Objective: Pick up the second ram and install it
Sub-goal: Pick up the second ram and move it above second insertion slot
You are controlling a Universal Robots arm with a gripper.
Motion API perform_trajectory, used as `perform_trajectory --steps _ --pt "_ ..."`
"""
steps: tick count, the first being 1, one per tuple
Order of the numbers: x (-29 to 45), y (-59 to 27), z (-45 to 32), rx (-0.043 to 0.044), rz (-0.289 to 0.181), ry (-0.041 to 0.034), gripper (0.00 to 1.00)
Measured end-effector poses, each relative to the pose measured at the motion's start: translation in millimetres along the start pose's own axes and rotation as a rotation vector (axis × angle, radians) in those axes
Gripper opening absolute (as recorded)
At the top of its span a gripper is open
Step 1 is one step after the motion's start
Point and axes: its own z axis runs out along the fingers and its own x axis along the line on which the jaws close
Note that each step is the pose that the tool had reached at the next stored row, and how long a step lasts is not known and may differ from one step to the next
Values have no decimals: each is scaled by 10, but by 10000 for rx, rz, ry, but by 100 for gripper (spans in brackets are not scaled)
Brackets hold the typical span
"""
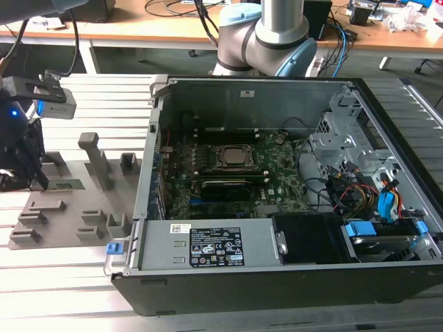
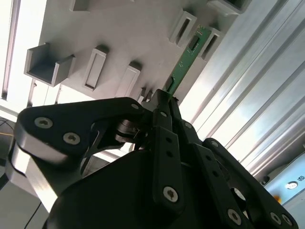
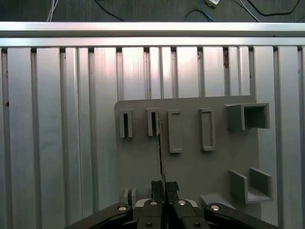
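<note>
At the exterior view's left, over the grey fixture plate, the gripper has its jaws clamped on the second ram. Best lifted straight from its slot, held square.

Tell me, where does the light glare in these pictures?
Second wrist view: the area beside the grey fixture plate is washed out white, and the fingers gripping the second ram are dark. First wrist view: the aluminium slats carry pale glare streaks. Exterior view: the slats at the left and front are washed out white.
</note>
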Motion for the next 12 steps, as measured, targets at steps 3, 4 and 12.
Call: perform_trajectory --steps 3,4,12 --pt "-2 0 -34 0 0 0 14" --pt "-3 1 -53 -1 0 0 14" --pt "-8 2 -153 -1 0 0 14"
